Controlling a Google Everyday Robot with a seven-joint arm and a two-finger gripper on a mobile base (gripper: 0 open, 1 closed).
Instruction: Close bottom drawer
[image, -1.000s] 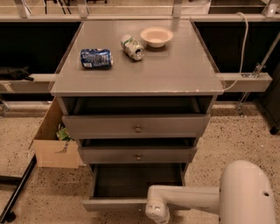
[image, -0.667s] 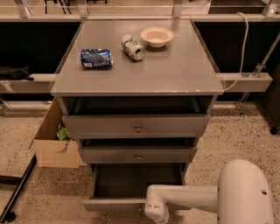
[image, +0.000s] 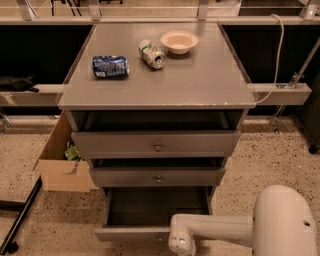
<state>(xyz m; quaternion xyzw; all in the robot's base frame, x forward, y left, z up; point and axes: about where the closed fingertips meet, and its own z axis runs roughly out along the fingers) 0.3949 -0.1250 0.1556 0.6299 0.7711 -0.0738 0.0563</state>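
Observation:
The bottom drawer (image: 134, 233) of the grey cabinet stands pulled out the farthest, showing its dark, empty, shallow box and plain grey front. My gripper (image: 181, 244) sits at the lower edge of the view on the end of the white arm. It is right at the right part of that drawer's front, at about the same height. Contact between them cannot be made out.
The top drawer (image: 158, 147) and middle drawer (image: 158, 179), each with a knob, are partly open above. A blue can (image: 110, 66), a green can (image: 151, 53) and a bowl (image: 179, 41) lie on the cabinet top. A cardboard box (image: 65, 170) stands at the left, near a black pole (image: 20, 220).

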